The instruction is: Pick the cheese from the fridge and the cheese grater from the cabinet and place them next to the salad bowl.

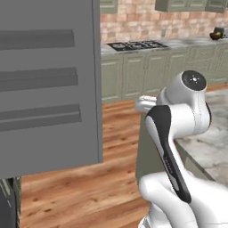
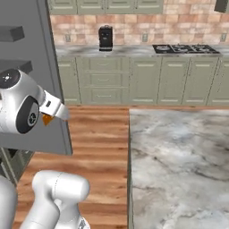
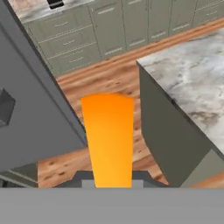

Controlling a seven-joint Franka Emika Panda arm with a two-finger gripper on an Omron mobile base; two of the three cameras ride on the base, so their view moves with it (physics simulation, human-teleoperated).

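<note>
My gripper [image 3: 112, 183] is shut on the cheese [image 3: 108, 138], an orange wedge that stands up between the jaws in the hand view. From the right base view a small orange corner of the cheese [image 2: 47, 119] peeks out under the white hand. The fridge's open grey door [image 1: 44, 89] with its shelf bars stands at my left, and the hand is just beside its edge [image 2: 56, 89]. Sage-green wall cabinets [image 2: 105, 5] run along the top of the back wall. The cheese grater is out of view. A small dark rounded thing [image 1: 218, 34] sits on the far counter, too small to tell what it is.
A marble island counter [image 2: 179, 156] lies to my right, its corner [image 3: 151, 65] close to the hand. Wooden floor [image 1: 120, 124] separates it from the fridge door. On the back counter are a black appliance [image 2: 105, 38] and a stove top [image 2: 185, 48].
</note>
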